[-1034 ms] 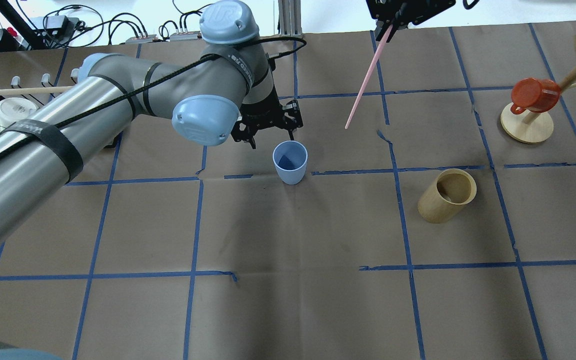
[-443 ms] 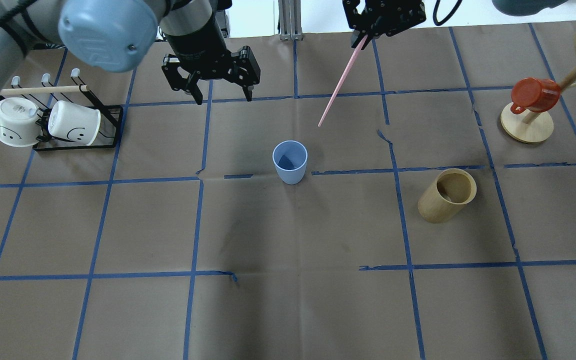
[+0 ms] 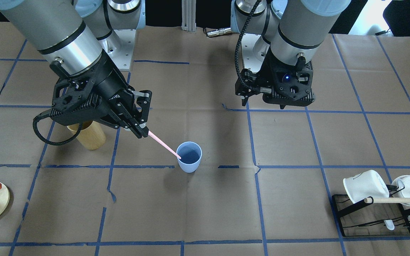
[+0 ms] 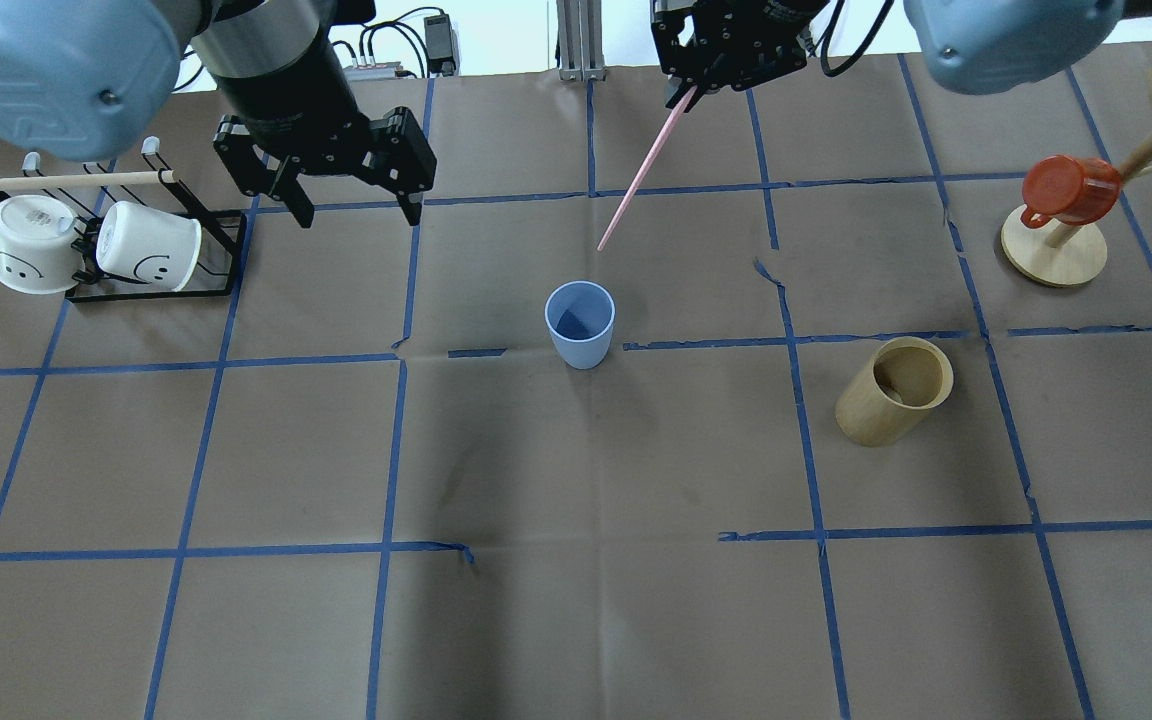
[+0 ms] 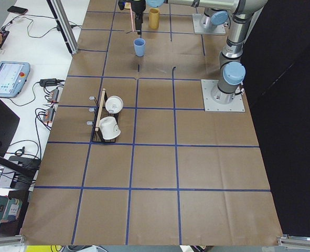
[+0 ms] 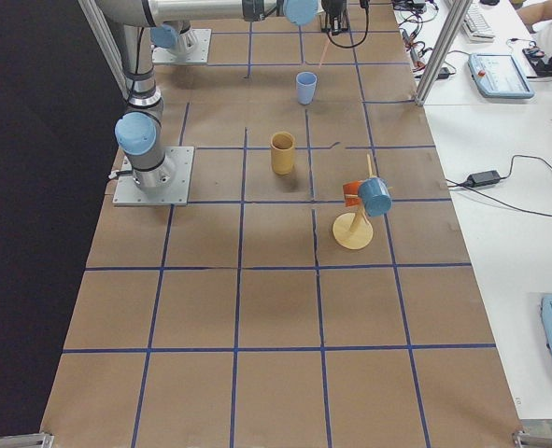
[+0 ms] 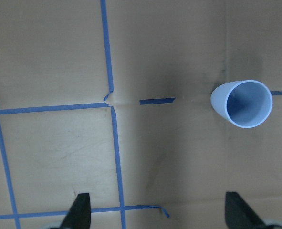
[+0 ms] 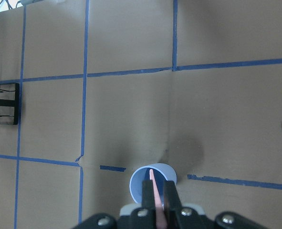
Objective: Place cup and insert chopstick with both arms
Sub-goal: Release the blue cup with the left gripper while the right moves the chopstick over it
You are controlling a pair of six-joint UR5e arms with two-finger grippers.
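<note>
the left arm reaches in high at the overhead view's left, wrist turned down. its black two-finger left gripper (image 4: 361,215) hangs empty with fingers spread wide, near a black wire rack (image 4: 156,294) holding two white smiley-faced cups (image 4: 146,250). its wrist camera shows the smooth pale-blue tapered cup (image 4: 580,325) upright on the brown paper surface (image 4: 576,620) gridded with blue tape. the right arm leans in from the far edge, its right gripper (image 4: 688,95) clamped on the top of a thin pink chopstick (image 4: 641,170) that slants down. overhead, the tip stops short of the cup; the right wrist view lines it over the mouth, so it seems to hover above the rim. further right stand a bamboo-coloured cylinder (image 4: 893,392) and a red mug (image 4: 1069,190) on a wooden peg stand (image 4: 1051,260).
</note>
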